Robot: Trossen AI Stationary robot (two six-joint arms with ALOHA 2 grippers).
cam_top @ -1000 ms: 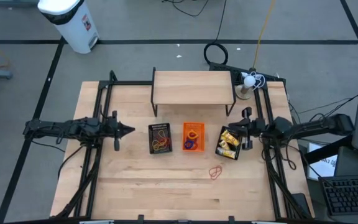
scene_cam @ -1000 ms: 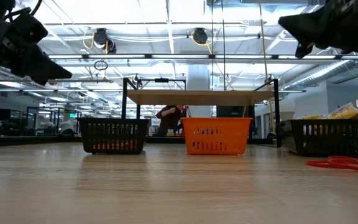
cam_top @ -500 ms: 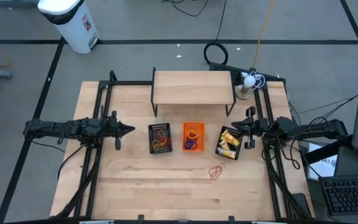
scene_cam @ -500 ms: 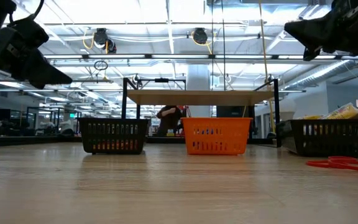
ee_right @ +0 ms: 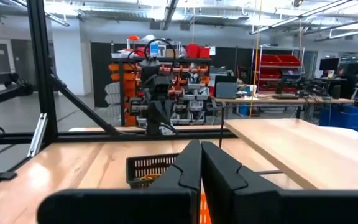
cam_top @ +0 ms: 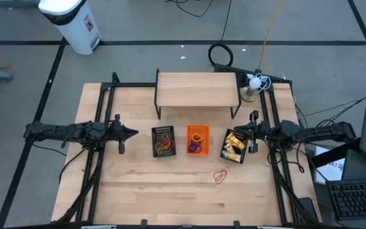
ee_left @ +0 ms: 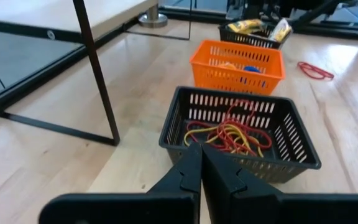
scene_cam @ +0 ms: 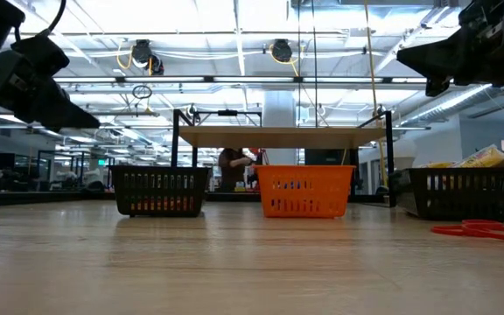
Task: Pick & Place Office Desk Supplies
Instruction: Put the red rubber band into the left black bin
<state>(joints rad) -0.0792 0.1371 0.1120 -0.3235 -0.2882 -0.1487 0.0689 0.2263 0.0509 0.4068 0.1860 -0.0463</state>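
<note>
Overhead, three trays sit in a row at the table's (cam_top: 138, 203) centre, below a small wooden shelf (cam_top: 197, 88) at 12 o'clock. At 9 o'clock in that row, the left mesh tray (cam_top: 164, 141) holds a tangle of red, orange and yellow bands (ee_left: 229, 134). Next to it, the orange tray (cam_top: 197, 140) holds small rings (cam_top: 196, 145), blue and purple among them. On the 3 o'clock end, the right mesh tray (cam_top: 234, 145) is piled with yellow pieces (cam_top: 234, 141). One loose red band (cam_top: 220, 175) lies flat on the bare wood at about 5 o'clock from the orange tray, well apart from all three trays; the low view shows it (scene_cam: 475, 230) just in front of the right mesh tray.

Left gripper (cam_top: 132, 133) hangs above the table at 9 o'clock, near the left mesh tray and pointing toward it. Its fingers (ee_left: 188, 171) are pressed tip to tip with nothing between them, as its wrist view shows.

Right gripper (cam_top: 251, 131) hangs at 3 o'clock, at the outer edge of the right mesh tray and clear of the wood. Its fingers (ee_right: 191, 165) likewise meet at the tips and carry nothing.

Both grippers sit high above the tabletop in the low view, at the upper corners.

A person (scene_cam: 232, 168) shows in the room behind the shelf.
</note>
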